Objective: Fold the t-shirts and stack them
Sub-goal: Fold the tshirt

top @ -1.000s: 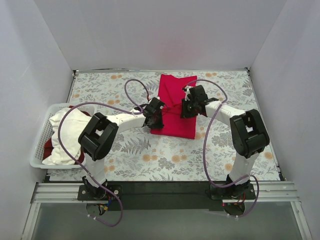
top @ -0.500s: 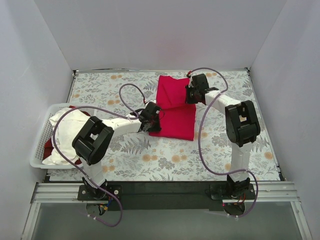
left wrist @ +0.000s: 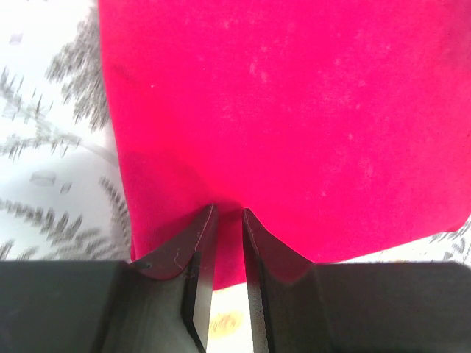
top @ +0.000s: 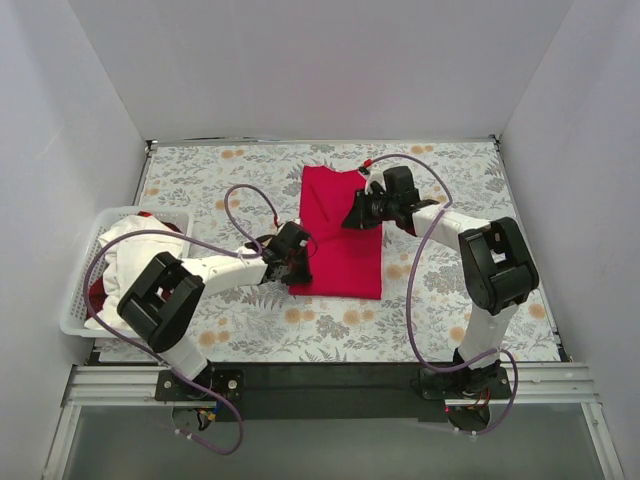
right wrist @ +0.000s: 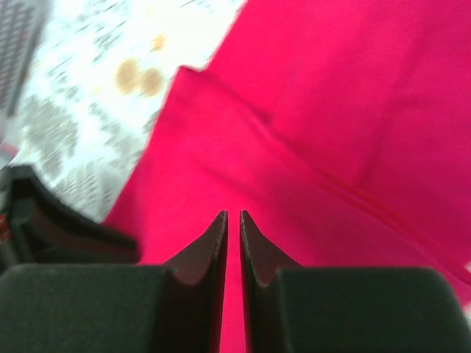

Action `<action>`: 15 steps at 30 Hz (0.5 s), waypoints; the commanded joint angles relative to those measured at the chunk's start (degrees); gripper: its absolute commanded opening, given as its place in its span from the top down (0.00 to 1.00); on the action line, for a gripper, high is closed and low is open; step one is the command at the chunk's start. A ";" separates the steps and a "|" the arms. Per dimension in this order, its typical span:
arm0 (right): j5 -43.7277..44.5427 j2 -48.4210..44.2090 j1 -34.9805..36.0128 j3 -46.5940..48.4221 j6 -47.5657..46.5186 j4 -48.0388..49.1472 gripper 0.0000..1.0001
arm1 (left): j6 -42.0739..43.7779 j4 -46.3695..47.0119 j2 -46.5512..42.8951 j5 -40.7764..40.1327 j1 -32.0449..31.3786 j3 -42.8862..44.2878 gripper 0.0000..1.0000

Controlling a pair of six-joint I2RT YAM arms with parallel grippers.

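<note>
Three white walls enclose the floral cloth bearing a red t-shirt.

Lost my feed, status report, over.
Left gripper jaws pinching red t-shirt, near edge. Right gripper jaws shut above it, grip unclear. Shirt folded flat; basket well aside.

You've got 1 folded t-shirt flat on the counter, centre, a bit toward the far side. Your left claw sits at its near-left corner, your right claw over its far-right edge. At the counter's left edge is the basket, with 2 more t-shirts heaped inside, 1 on the other.
</note>
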 commanded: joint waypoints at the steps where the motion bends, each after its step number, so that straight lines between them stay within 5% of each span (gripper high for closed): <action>1: -11.32 -0.10 0.18 -2.49 5.00 10.04 0.83 | -1.75 -4.78 -3.94 0.36 -0.43 -3.19 0.80; 9: -15.73 5.18 -0.70 -0.82 9.48 13.04 0.83 | -4.39 -4.16 -10.89 -1.21 -0.17 -2.49 0.76; 15: -16.17 0.79 -3.77 -6.08 10.20 13.92 0.83 | -3.60 1.28 -13.36 0.36 4.31 -2.05 0.75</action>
